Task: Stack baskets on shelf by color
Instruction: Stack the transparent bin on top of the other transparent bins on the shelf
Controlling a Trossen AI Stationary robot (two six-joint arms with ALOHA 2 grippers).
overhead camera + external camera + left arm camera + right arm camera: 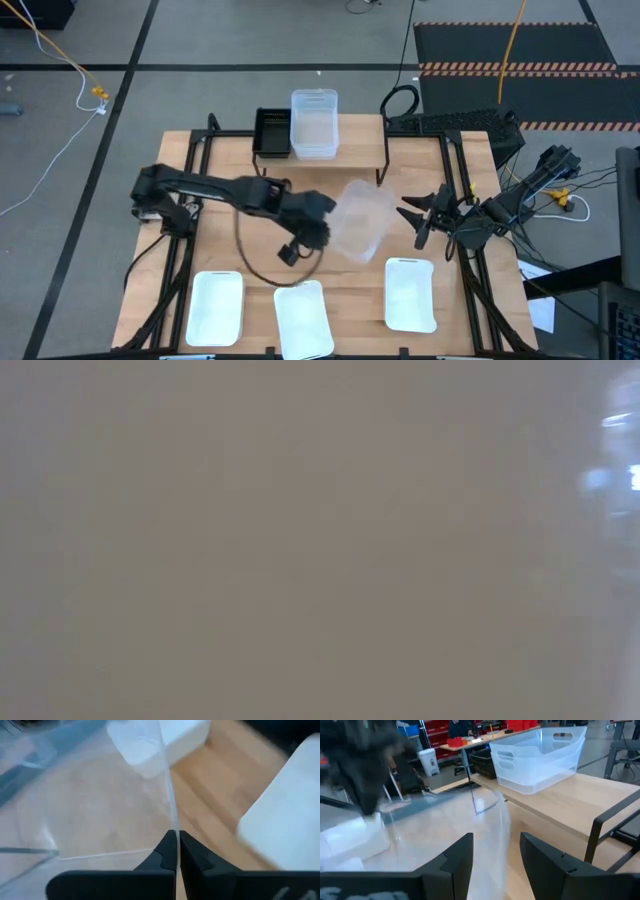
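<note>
My left gripper is over the table's middle, shut on a clear see-through basket that is off the tabletop. My right gripper is open just right of that basket. In the right wrist view its fingers stand on either side of the basket's clear wall; I cannot tell whether they touch it. On the shelf at the far side rest a black slotted basket and a clear basket, also seen as the clear basket. The low view is filled by a blurred pale surface. My left gripper pinches the clear basket's thin side wall between its two fingers, one finger inside the basket and one outside. The basket is lifted clear of the table and tilted, reaching from the gripper toward the table's right.
Three opaque white baskets lie along the near edge: left, middle, right. A black cable loop hangs under the left arm. The shelf's black legs stand at the far side, with bare shelf board to the right of the clear basket.
</note>
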